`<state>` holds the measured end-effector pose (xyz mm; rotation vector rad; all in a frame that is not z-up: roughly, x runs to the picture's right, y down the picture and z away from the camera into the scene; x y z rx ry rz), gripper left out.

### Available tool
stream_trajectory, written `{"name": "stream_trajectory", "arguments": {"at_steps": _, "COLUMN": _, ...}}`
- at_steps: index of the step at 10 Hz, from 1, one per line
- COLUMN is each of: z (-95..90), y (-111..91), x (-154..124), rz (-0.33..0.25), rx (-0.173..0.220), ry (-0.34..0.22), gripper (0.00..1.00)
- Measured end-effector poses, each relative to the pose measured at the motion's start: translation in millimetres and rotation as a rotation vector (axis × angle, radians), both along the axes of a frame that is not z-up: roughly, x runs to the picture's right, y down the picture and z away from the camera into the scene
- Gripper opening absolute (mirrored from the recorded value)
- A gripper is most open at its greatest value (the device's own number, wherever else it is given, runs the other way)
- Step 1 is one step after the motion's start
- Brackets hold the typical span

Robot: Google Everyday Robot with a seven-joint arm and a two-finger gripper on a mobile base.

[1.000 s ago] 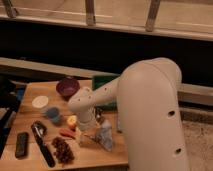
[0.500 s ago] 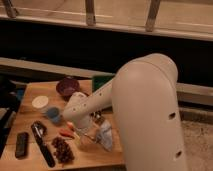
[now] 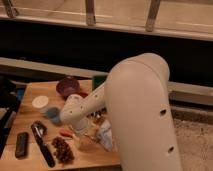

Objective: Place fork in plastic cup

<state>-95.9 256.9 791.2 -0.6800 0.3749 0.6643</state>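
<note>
The fork is not something I can pick out here. My guess is that it lies under my hand [image 3: 86,131] or forearm, somewhere between the red chili pepper [image 3: 66,133] and the crumpled white wrapper [image 3: 106,136]. My hand hangs low over that patch of the counter [image 3: 25,117] with its fingers apart and nothing between them. I expect a thin metal fork to be light, stiff and slick, lying nearly flat on the wood, so I would pinch it across the narrow neck or mid-handle. There it should balance and not swing, and I would squeeze firmly so it cannot slide. The plastic cup [image 3: 52,114] stands just to one side of my wrist. It is light blue, narrow, and probably light enough to tip if the fork knocks its rim. The wooden counter is crowded, with a purple bowl [image 3: 67,86] behind, a black-handled tool [image 3: 44,147] and a dark cluster [image 3: 62,150] in front. Behind it runs a dark wall under a railing [image 3: 90,12], and beside it is speckled floor [image 3: 192,140].
</note>
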Motion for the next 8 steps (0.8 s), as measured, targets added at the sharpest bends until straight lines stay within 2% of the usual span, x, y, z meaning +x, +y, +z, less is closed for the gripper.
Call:
{"name": "stream_trajectory", "arguments": {"at_steps": 2, "z": 4.1, "y": 2, "x": 13, "rz": -0.016, "rx": -0.028, "ry": 0.013, "gripper": 0.80}}
{"name": "stream_trajectory", "arguments": {"at_steps": 5, "z": 4.4, "y": 8, "x": 36, "rz": -0.007, "rx": -0.053, "ry": 0.039, "gripper": 0.80}}
{"name": "stream_trajectory", "arguments": {"at_steps": 8, "z": 10.9, "y": 11, "x": 35, "rz": -0.008, "rx": -0.065, "ry": 0.037, "gripper": 0.80}}
